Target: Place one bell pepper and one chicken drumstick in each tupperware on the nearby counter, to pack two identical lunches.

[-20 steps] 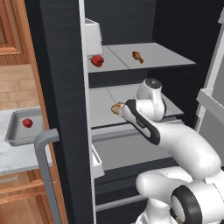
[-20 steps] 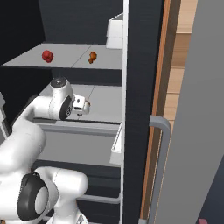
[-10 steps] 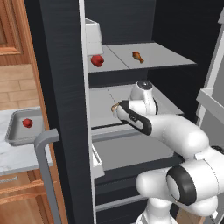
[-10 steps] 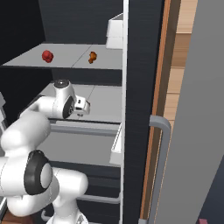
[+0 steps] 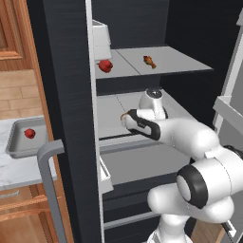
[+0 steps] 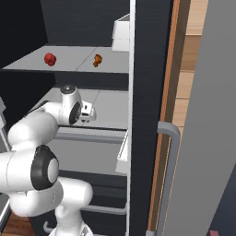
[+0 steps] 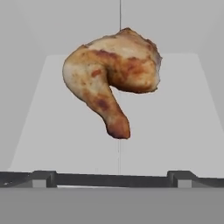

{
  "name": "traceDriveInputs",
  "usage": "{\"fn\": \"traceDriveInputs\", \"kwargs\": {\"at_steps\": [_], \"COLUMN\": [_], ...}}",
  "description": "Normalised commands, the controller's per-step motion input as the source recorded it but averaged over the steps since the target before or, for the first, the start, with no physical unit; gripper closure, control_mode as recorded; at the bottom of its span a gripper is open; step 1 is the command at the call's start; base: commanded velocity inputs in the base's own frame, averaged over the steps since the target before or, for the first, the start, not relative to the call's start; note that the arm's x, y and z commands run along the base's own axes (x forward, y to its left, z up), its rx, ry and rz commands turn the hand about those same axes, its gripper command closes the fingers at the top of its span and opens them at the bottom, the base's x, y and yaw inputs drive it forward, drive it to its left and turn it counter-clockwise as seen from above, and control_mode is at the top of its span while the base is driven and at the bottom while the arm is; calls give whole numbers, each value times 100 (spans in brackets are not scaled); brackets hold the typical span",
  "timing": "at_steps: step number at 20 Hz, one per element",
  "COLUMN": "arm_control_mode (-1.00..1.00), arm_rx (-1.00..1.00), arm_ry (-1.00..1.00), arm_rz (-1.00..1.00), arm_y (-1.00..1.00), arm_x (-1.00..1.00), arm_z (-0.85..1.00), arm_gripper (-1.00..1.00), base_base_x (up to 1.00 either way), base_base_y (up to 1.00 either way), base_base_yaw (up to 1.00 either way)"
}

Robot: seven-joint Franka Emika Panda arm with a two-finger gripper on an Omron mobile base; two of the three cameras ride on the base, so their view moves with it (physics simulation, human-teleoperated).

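Note:
A golden-brown chicken drumstick (image 7: pixel 111 78) lies on the fridge's middle shelf, just ahead of my gripper (image 7: pixel 111 178). The fingertips (image 7: pixel 43 177) stand wide apart, open, with nothing between them. In the left base view the gripper (image 5: pixel 127 117) reaches left over that shelf, and the drumstick (image 5: pixel 124 115) peeks out at its tip. On the upper shelf rest a red bell pepper (image 5: pixel 105 66) and a smaller, darker drumstick (image 5: pixel 149 61). The grey rectangular tupperware (image 5: pixel 18 145) sits on the marble counter (image 5: pixel 19 168) at left, with another bell pepper (image 5: pixel 30 133) inside. The teal tupperware is out of view.
The open fridge door edge with its grey handle (image 5: pixel 50 156) stands between the shelves and the counter. A white box (image 5: pixel 101 40) sits at the upper shelf's left end. A drawer front (image 5: pixel 142 163) lies below the middle shelf. A second door's handle (image 6: pixel 168 138) is at right.
The arm's elbow has swung higher in both base views. The hand stays at the drumstick on the middle shelf, and the food has not moved.

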Motion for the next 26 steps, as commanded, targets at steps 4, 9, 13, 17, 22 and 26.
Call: {"fn": "traceDriveInputs", "kwargs": {"at_steps": [4,9,13,17,22,26], "arm_control_mode": [-100,-100,-100,-100,-100,-100], "arm_rx": [0,0,0,0,0,0], "arm_ry": [0,0,0,0,0,0], "arm_rz": [0,-1,0,0,0,0], "arm_y": [3,3,1,0,0,0], "arm_x": [17,20,22,21,20,19], "arm_z": [-13,-20,-20,-20,-21,-21], "arm_gripper": [-100,-100,-100,-100,-100,-100], "base_base_x": [0,0,0,0,0,0], "base_base_y": [0,0,0,0,0,0], "base_base_yaw": [0,0,0,0,0,0]}}
